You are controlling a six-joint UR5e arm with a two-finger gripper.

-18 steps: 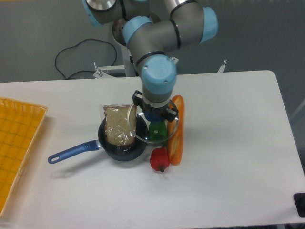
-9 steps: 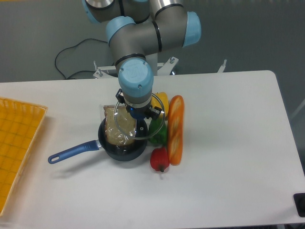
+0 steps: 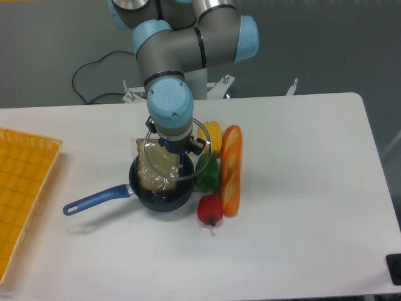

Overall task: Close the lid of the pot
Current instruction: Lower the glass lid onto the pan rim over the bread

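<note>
The black pot [image 3: 161, 195] with a long blue handle [image 3: 94, 200] sits on the white table left of centre. A clear bag of beige food [image 3: 155, 169] stands in it and sticks up above the rim. My gripper [image 3: 173, 148] points down and is shut on the blue knob of the glass lid [image 3: 156, 144]. The lid hangs above the pot, over its right half and the bag, a little off to the right. The knob is mostly hidden by the fingers.
A yellow pepper [image 3: 212, 133], a green pepper [image 3: 207, 175], a red pepper [image 3: 210, 209] and a long orange bread loaf [image 3: 230, 169] lie right beside the pot. A yellow basket [image 3: 19, 188] sits at the table's left edge.
My gripper has carried the lid leftward, from above the green pepper and loaf to above the pot and the bag. The pot has not moved.
</note>
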